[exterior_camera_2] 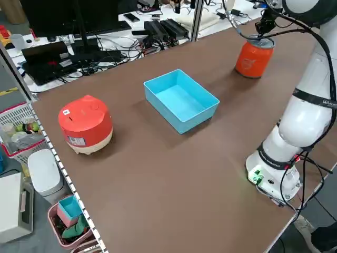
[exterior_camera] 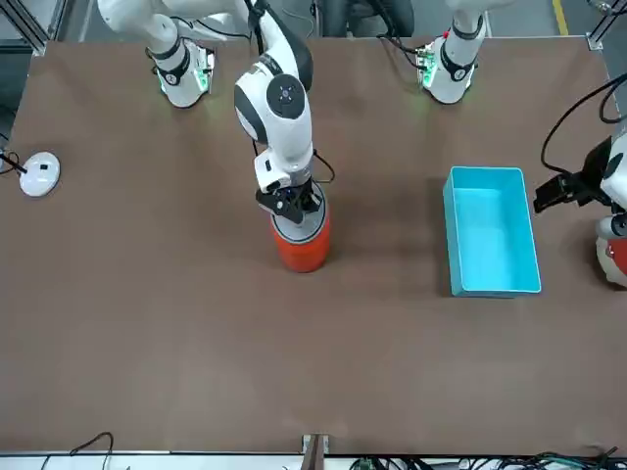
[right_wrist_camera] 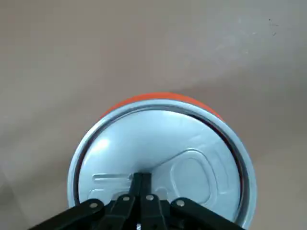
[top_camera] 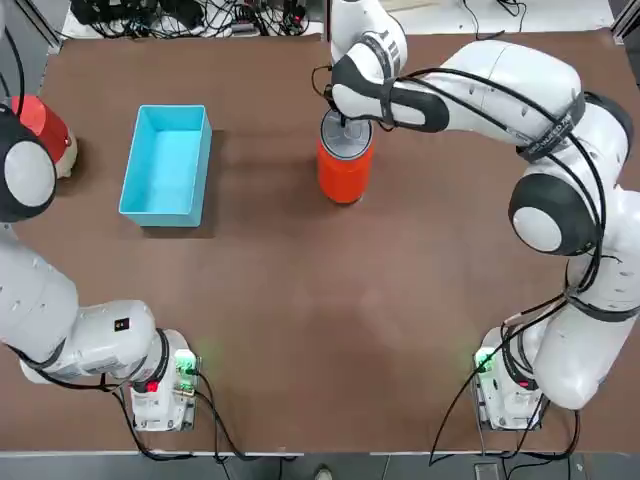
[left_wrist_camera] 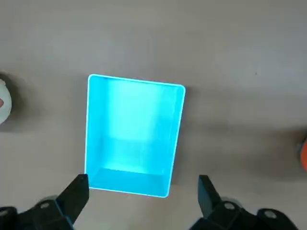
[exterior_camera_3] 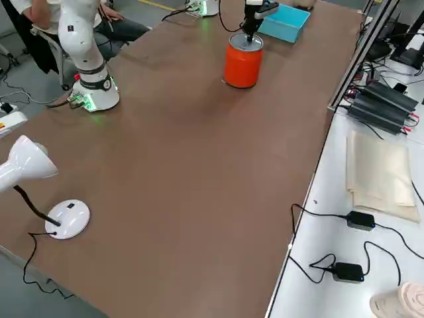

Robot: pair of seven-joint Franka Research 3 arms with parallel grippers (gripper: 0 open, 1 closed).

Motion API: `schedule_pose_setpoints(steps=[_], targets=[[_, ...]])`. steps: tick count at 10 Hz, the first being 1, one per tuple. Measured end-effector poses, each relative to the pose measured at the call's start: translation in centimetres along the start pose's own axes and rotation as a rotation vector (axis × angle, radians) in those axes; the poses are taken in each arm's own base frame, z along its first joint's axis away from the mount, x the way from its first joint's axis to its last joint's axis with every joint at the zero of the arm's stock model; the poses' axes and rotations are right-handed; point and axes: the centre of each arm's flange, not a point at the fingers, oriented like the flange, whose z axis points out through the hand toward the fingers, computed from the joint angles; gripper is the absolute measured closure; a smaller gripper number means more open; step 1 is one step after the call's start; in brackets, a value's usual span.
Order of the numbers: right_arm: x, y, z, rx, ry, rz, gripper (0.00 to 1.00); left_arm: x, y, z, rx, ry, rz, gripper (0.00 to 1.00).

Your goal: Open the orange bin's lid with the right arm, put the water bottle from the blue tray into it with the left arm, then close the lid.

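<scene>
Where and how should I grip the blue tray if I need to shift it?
Probably pinch the middle of one long wall of the blue tray from straight above, one finger inside, one outside. It sits flat and upright, its thin low walls rise freely, and its empty inside leaves finger room. The left gripper, open above the table beside the tray, looks better placed.

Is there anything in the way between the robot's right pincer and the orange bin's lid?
No, nothing that shows. The shut right pincer is right at the lid, with nothing between them. The lid sits on the orange bin. The left pincer hangs open near the blue tray.
</scene>
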Motion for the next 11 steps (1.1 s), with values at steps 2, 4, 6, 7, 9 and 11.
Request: schedule_pose_setpoints(steps=[2, 4, 6, 7, 9, 11], targets=[[-0.2, -0.1, 0.1, -0.003, 0.017, 0.005, 0.99, -0.4, 0.8, 2.0, 0.006, 0.018, 0.017, 0.0], [-0.6, -0.4, 0.5, -0.004, 0.036, 0.009, 0.99, -1.9, 1.2, 2.9, 0.018, 0.027, 0.022, 0.0], [-0.7, -0.5, 0.6, -0.005, 0.043, 0.006, 0.99, -2.6, 1.0, 2.6, 0.023, 0.03, 0.017, 0.0], [-0.7, -0.5, 0.6, -0.005, 0.045, 0.005, 0.99, -2.6, 0.9, 2.7, 0.023, 0.03, 0.016, 0.0], [-0.7, -0.6, 0.4, -0.005, 0.045, 0.006, 0.99, -2.6, 0.8, 2.8, 0.023, 0.03, 0.015, 0.0], [-0.6, -0.6, 0.0, -0.01, 0.045, 0.008, 0.99, -2.5, 0.9, 2.6, 0.022, 0.037, 0.016, 0.0]])
